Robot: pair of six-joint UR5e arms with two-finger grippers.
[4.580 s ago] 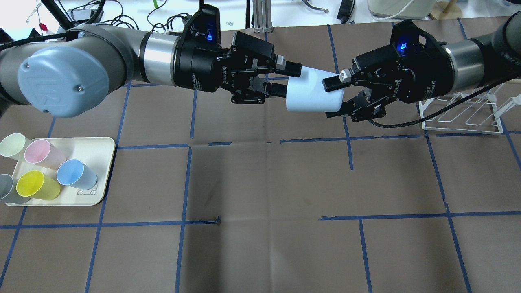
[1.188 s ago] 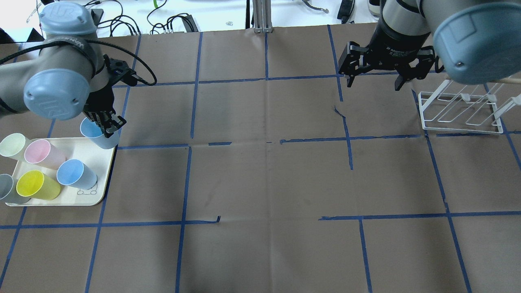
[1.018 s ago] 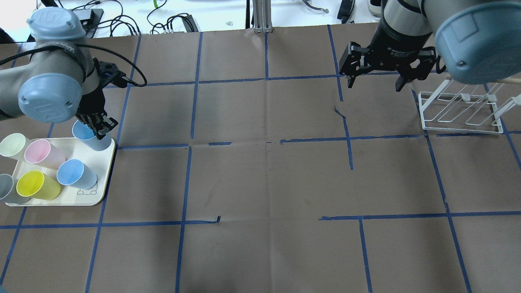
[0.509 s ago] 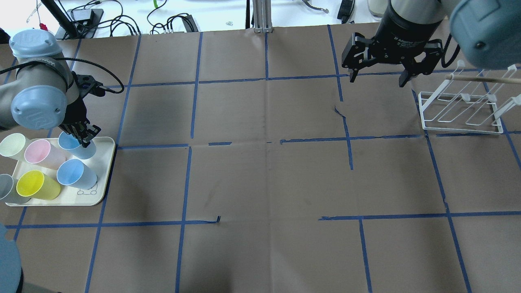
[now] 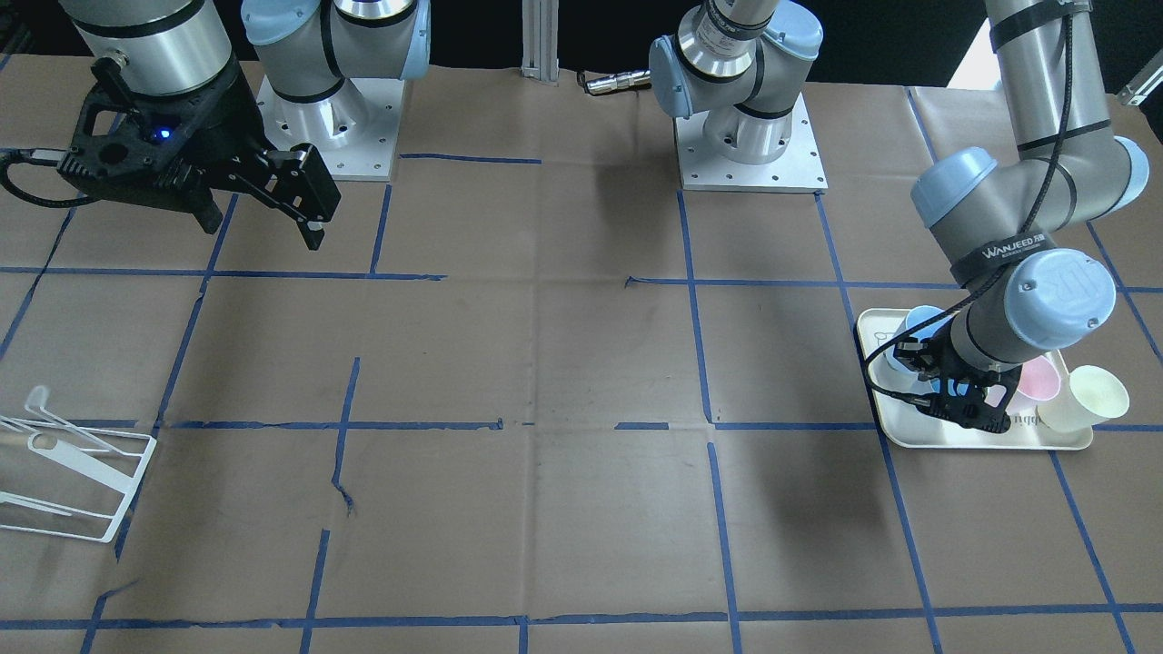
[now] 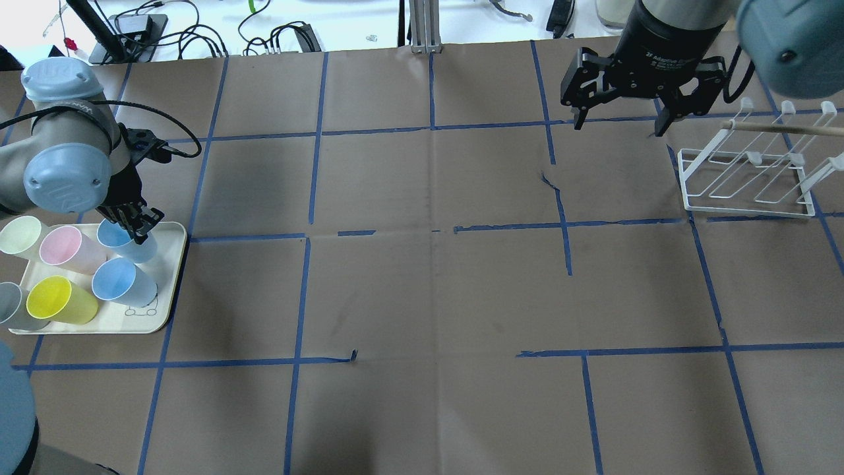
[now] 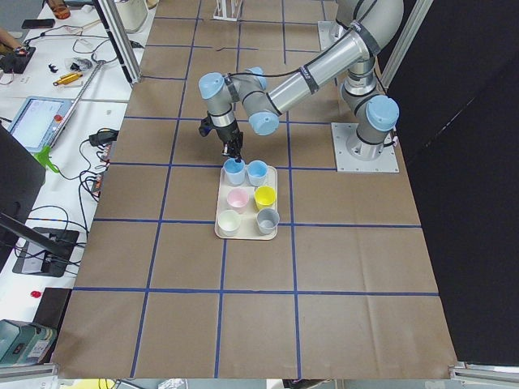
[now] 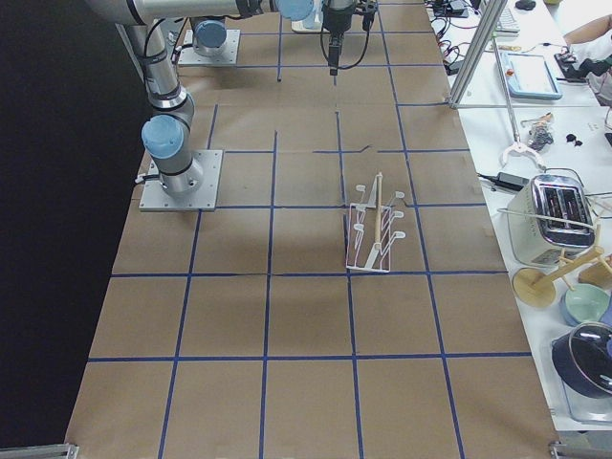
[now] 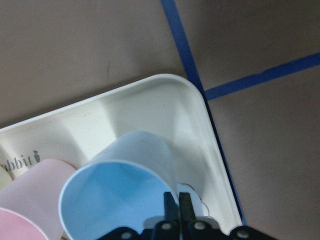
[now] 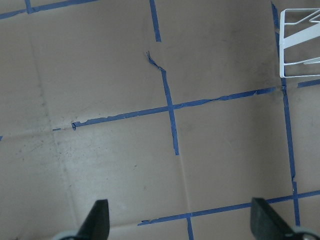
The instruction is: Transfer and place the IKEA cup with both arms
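The pale-blue IKEA cup [image 6: 132, 243] sits slightly tilted in the far right corner of the cream tray [image 6: 168, 277]. My left gripper [image 6: 136, 226] is shut on its rim, with the fingertips [image 9: 178, 204] pinching the wall of the cup [image 9: 125, 180]. It also shows in the exterior left view [image 7: 233, 154] above the cup [image 7: 234, 171]. My right gripper [image 6: 620, 124] is open and empty, high over the far right of the table, next to the rack. The right wrist view [image 10: 181, 222] shows only bare table between the jaws.
The tray also holds a second blue cup [image 6: 123, 282], a yellow cup [image 6: 58, 300], a pink cup [image 6: 68, 249], a pale green cup [image 6: 20, 235] and a grey cup [image 6: 10, 310]. A white wire rack [image 6: 745, 179] stands at the far right.
The two grippers held the cup together in mid-air; the right one let go and drew back. The left arm carried the cup to the tray's far corner and brought it down.
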